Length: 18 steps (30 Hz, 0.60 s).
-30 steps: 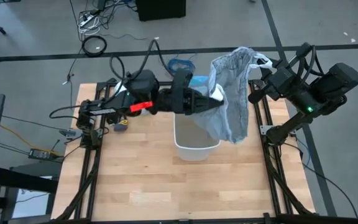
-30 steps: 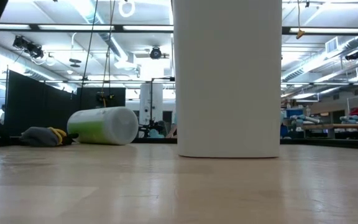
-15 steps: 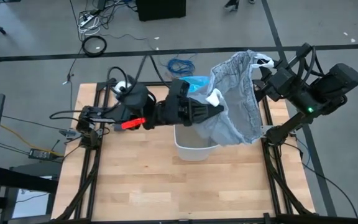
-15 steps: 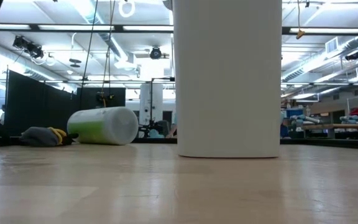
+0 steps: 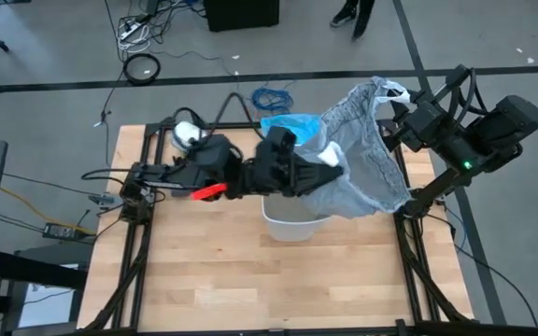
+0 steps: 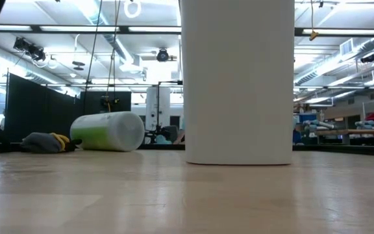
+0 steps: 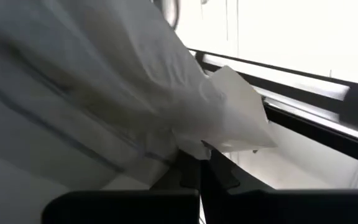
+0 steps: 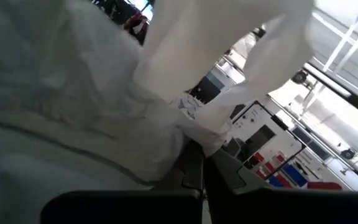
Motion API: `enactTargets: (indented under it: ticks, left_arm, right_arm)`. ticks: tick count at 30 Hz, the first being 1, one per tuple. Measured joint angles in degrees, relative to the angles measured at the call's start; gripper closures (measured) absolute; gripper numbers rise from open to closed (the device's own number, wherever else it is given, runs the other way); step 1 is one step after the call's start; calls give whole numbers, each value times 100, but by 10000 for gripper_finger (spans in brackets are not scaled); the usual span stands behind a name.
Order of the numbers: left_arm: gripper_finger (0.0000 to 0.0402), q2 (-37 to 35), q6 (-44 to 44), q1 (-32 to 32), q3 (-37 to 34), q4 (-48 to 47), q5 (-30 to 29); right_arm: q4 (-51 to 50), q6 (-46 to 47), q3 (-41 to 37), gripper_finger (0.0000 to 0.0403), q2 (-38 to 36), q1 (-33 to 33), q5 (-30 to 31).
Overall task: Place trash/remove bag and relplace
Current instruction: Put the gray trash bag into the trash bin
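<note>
A grey translucent liner (image 5: 367, 159) is held up over the white bin (image 5: 292, 224), which stands on the wooden table and fills the middle of the low view (image 6: 239, 81). My left gripper (image 5: 332, 166) is shut on the liner above the bin. My right gripper (image 5: 390, 105) is shut on the liner's upper end near the table's far right corner. The light-blue bag (image 5: 292, 125) lies crumpled at the table's far edge behind the left arm. No loose trash shows. My left gripper pinches a bunched fold of the liner's edge (image 7: 194, 146) between its two shut fingers, coming from the table's left and slanting upward. The liner is clear of the table and spreads away toward the right gripper. My right gripper pinches a gathered part of the liner's upper edge (image 8: 191, 138) between its shut fingers, coming level from the table's right side. The liner hangs below and stretches toward the left gripper, with a loose flap (image 5: 395, 91) above the fingers.
A white roll with green print (image 6: 108, 132) lies on its side at the table's far left (image 5: 187, 133). A grey and yellow bundle (image 6: 44, 142) lies left of it. A person's legs (image 5: 353, 11) show on the floor beyond the table. The table's near half (image 5: 278, 280) is bare wood.
My left gripper has moved toward the table's near edge and rolled, still shut on the liner. The liner, which hung as a narrow drape, has spread out, and its lower body has swung toward the table's right edge.
</note>
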Motion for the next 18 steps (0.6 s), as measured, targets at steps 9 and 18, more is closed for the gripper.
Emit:
enactTargets:
  ticks: [9,18]
  left_arm:
    - [401,-50,226,-5,8,32,-265]
    - [401,-40,106,263,2,-1051,740]
  right_arm:
    - [-4,-4,0,403,2,0,-15]
    - [-2,-54,0,403,-2,-88,-35]
